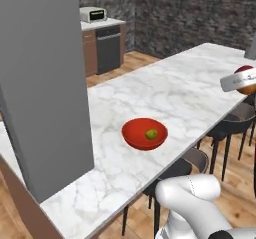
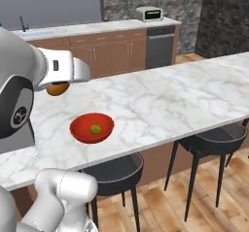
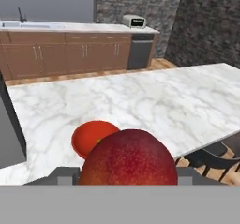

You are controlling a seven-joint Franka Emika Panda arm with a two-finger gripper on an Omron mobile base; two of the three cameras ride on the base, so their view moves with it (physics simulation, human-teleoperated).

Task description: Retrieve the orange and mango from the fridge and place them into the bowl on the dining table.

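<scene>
My gripper (image 2: 59, 84) is closed about halfway on a red-orange fruit (image 3: 127, 157), dark red on one face and plain orange on another; I cannot tell for sure whether it is the mango or the orange. I hold it in the air, higher than the bowl (image 2: 80, 131) and apart from it, touching nothing else. In my hand view the fruit sits right in front of the lens and hides the near part of the bowl's rim. The bowl, red and glossy, stands upright on the table (image 1: 190, 90), near the edge where the stools (image 2: 214, 139) are tucked in. Inside the bowl, about at its middle, lies a small yellow-green fruit (image 1: 151, 133). One stool (image 2: 114, 170) stands just beneath the table edge nearest the bowl.
</scene>
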